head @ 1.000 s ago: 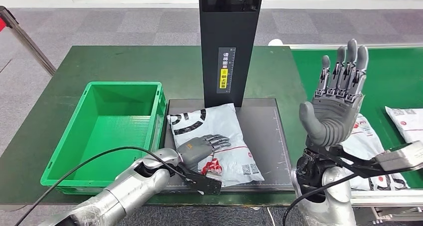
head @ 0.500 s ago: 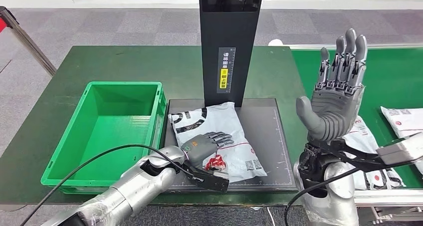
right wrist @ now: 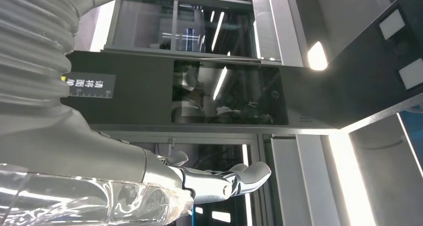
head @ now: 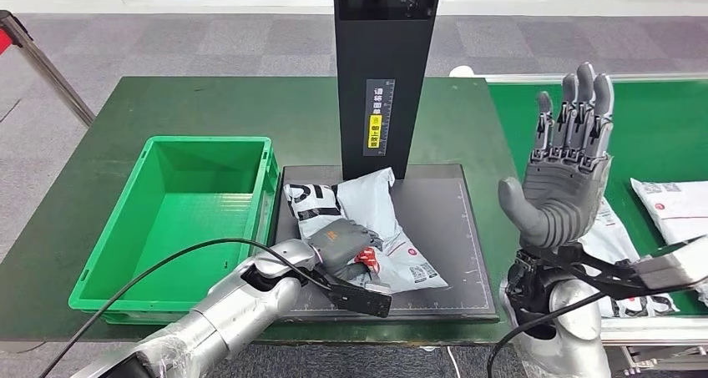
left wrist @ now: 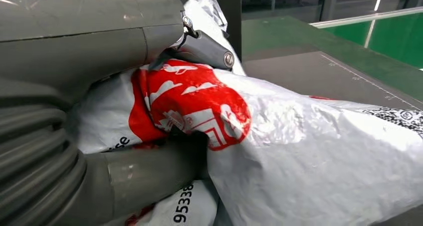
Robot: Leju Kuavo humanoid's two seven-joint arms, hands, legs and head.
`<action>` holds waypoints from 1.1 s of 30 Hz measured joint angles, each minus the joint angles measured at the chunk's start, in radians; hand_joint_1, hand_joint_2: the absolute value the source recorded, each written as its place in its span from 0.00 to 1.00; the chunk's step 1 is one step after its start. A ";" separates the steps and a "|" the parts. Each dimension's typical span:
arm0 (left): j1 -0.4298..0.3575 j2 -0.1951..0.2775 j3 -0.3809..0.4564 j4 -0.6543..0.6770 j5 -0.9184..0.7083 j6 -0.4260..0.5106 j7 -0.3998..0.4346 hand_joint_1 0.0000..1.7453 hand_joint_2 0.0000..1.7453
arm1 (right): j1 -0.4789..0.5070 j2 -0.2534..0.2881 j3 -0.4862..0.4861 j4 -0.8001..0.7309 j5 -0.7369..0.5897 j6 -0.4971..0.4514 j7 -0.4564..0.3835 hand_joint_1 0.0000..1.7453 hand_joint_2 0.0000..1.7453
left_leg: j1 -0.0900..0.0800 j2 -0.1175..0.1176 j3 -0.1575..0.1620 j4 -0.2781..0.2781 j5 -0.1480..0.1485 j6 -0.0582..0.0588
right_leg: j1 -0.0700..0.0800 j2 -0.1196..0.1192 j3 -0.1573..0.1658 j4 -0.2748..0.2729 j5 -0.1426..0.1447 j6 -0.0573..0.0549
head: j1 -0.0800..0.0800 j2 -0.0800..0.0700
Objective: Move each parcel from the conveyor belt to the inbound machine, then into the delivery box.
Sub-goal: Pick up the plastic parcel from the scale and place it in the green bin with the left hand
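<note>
The white parcel (head: 367, 228) lies on the dark platform (head: 442, 219) of the inbound machine (head: 384, 69), just in front of its black column, and is gripped at its near end by the left hand (head: 344, 243). In the left wrist view the plastic is seen bunched around the red logo, pinched between the thick thumb (left wrist: 144, 178) and the fingers (left wrist: 204, 49) lying over the top.

The step in hand is judged to be the lift of this parcel off the platform and its transfer to the green box (head: 188, 219), which stands just beside the platform on the left. For this to be done well, the grip should be kept firm on the gathered plastic, since the bag is soft and slippery and most of it hangs free of the grasp. The parcel should be raised high enough for its trailing end to pass over the near wall of the box, and released only once it is above the open bottom.

The left arm is stretched forward and low from the lower left, palm down on the bag. The right hand (head: 563, 165) is held upright and idle beside the platform, palm turned inward, fingers straight and apart, with nothing in it. More parcels (head: 676, 207) are seen waiting on the green conveyor belt (head: 659, 128) behind it.
</note>
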State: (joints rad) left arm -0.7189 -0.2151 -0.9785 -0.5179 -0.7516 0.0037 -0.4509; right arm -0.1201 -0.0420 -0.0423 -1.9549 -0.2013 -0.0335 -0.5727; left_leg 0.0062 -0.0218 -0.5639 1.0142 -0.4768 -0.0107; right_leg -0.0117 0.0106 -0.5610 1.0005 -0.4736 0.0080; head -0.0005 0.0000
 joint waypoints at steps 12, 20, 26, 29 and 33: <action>0.015 0.006 0.002 -0.022 -0.014 0.031 -0.008 1.00 1.00 | 0.089 -0.042 0.000 -0.015 -0.026 0.014 -0.048 0.00 1.00 | 0.000 0.001 0.000 0.000 0.000 0.000 | 0.000 0.000 -0.001 0.000 0.000 0.000 | 0.000 0.000; 0.019 0.019 0.033 -0.147 -0.027 0.039 0.016 1.00 1.00 | 0.115 -0.055 0.000 -0.042 -0.048 -0.006 -0.057 0.00 1.00 | 0.000 0.000 -0.001 0.000 0.000 0.000 | 0.000 0.000 -0.001 0.000 0.000 0.000 | 0.000 0.000; 0.014 0.033 0.051 -0.265 -0.028 0.015 0.043 1.00 1.00 | 0.126 -0.059 0.000 -0.060 -0.051 -0.008 -0.057 0.00 1.00 | 0.000 0.001 -0.001 0.000 0.000 0.000 | 0.000 0.000 -0.002 0.000 0.000 0.000 | 0.000 0.000; 0.014 0.039 0.052 -0.291 -0.028 0.013 0.045 1.00 1.00 | 0.129 -0.059 0.000 -0.063 -0.051 -0.008 -0.057 0.00 1.00 | 0.000 0.001 -0.002 0.000 0.000 0.000 | 0.000 0.000 -0.002 0.000 0.000 0.000 | 0.000 0.000; 0.014 0.044 0.053 -0.309 -0.028 0.011 0.045 1.00 1.00 | 0.133 -0.060 0.000 -0.067 -0.051 -0.008 -0.057 0.00 1.00 | 0.000 0.001 -0.001 0.000 0.000 0.000 | 0.000 0.001 -0.002 0.000 0.000 0.000 | 0.000 0.000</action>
State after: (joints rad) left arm -0.7044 -0.1710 -0.9259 -0.8272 -0.7794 0.0150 -0.4063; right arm 0.0126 -0.1022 -0.0423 -2.0216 -0.2524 -0.0412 -0.6293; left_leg 0.0061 -0.0209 -0.5654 1.0143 -0.4769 -0.0107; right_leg -0.0117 0.0112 -0.5630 1.0007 -0.4736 0.0080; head -0.0005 0.0000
